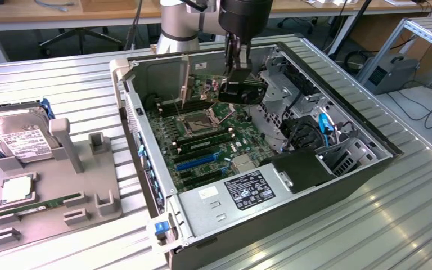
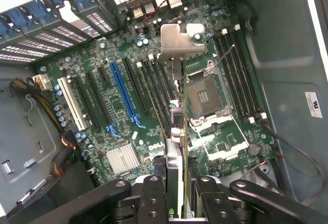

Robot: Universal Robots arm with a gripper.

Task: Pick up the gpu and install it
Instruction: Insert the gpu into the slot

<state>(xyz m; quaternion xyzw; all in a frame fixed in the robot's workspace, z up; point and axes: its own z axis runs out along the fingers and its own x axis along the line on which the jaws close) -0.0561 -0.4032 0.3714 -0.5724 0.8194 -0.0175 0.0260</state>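
One claw (image 2: 178,188) clenches the gpu (image 2: 177,42) over the open computer case (image 1: 306,208), on a ribbed metal table (image 1: 66,79); wooden desks (image 1: 103,14) behind.

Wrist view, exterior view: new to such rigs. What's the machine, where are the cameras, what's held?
One grey robot arm ends in a black two-fingered claw. The exterior view's camera stands off the arm, seeing an open dark computer case on a metal table. The wrist view's camera rides on the arm, looking past the claw into the case. The claw is shut on a thin dark circuit card with a silver bracket, the gpu, held edge-on over the green motherboard. On the exterior view's left, a grey tray holds a silver hard drive.
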